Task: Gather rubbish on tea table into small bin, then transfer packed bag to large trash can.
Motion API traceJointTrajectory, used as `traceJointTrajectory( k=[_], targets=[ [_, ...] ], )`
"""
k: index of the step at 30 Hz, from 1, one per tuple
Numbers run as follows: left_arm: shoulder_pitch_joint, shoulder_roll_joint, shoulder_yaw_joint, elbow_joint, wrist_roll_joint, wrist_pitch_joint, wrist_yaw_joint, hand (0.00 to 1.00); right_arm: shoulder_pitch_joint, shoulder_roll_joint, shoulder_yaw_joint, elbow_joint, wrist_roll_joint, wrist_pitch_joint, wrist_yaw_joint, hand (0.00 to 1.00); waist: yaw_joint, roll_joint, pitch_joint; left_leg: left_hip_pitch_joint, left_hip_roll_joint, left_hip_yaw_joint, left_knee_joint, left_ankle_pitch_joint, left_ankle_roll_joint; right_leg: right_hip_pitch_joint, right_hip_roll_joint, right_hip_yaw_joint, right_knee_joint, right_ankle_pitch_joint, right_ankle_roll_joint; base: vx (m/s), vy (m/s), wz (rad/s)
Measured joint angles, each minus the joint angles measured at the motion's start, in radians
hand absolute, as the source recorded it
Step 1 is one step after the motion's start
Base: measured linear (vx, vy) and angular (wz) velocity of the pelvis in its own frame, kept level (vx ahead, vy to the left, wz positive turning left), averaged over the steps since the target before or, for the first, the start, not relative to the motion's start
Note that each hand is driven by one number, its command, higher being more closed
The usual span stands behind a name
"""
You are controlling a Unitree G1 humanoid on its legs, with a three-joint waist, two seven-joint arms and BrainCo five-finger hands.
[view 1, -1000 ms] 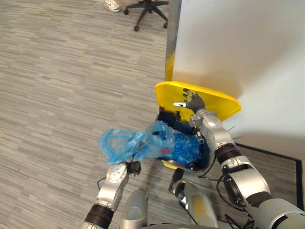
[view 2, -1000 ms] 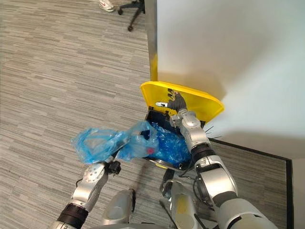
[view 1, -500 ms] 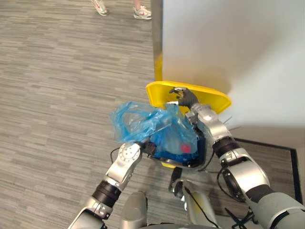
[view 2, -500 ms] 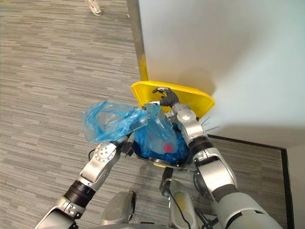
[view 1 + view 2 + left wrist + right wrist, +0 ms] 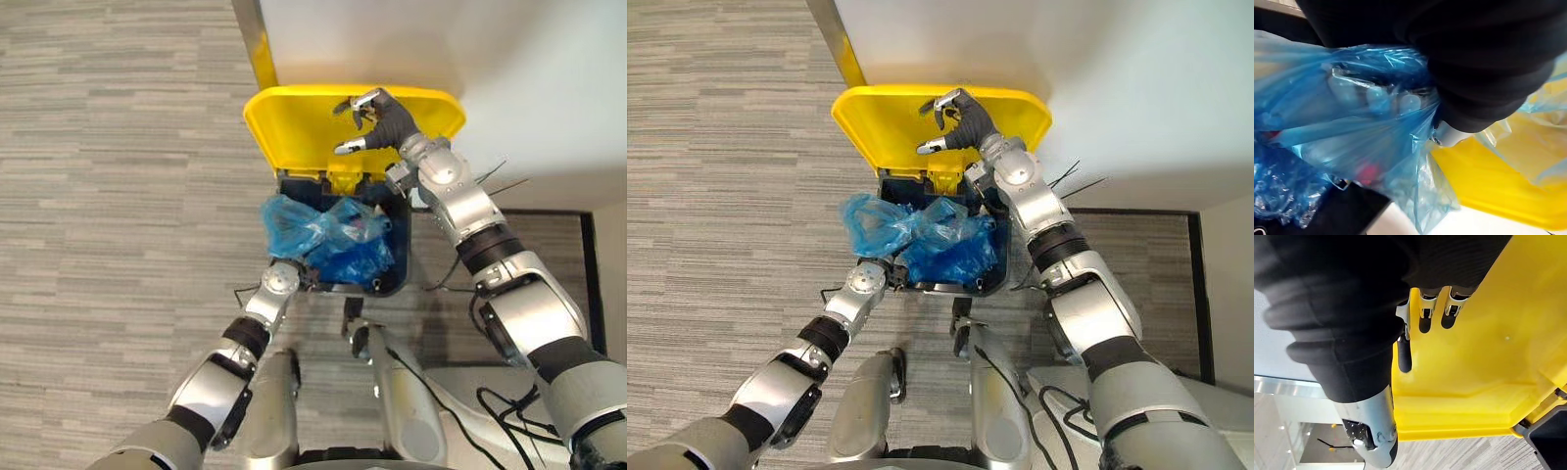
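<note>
Your right hand [image 5: 384, 119], fingers loosely spread, props the yellow plastic lid [image 5: 294, 127] back so you can load the dark large trash can [image 5: 401, 250] below it. Your left hand [image 5: 1484, 63] clenches the translucent blue plastic bag [image 5: 313, 225], which sags into that can.

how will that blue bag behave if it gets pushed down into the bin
Probably floppy: the blue bag is thin crumpled film, and part droops over the rim of the bin. Pushed, it would likely squash rather than slide. It seems light for its bulk, being mostly puffed see-through film.
</note>
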Motion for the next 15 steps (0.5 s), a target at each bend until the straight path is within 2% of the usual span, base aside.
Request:
traceJointTrajectory(
  k=[8, 13, 15],
  targets=[
    [-0.019, -0.003, 0.021, 0.060, 0.083, 0.058, -0.009, 0.00, 0.031, -0.014, -0.003, -0.009, 0.000, -0.002, -0.029, 0.00, -0.010, -0.002, 0.010, -0.002, -0.001, 0.011, -0.005, -0.001, 0.000, -0.017, -0.006, 0.001, 0.020, 0.011, -0.014, 0.02, 0.020, -0.03],
    [-0.013, -0.004, 0.046, 0.073, 0.153, 0.115, -0.052, 0.00, 0.218, -0.012, -0.109, -0.083, -0.052, -0.004, -0.063, 0.00, -0.014, -0.002, 0.010, 0.017, -0.023, -0.039, 0.002, 0.000, 0.001, 0.023, -0.040, -0.035, 0.044, -0.013, -0.006, -0.01, 0.013, 0.28],
    [0.013, -0.005, 0.070, 0.071, 0.160, 0.123, -0.059, 0.00, 0.265, -0.005, -0.133, -0.102, -0.062, 0.003, -0.063, 0.00, -0.010, -0.003, 0.009, 0.037, -0.027, -0.044, 0.001, 0.000, 0.001, 0.043, -0.047, -0.038, 0.054, -0.023, -0.001, -0.03, 0.005, 0.21]
  ],
)
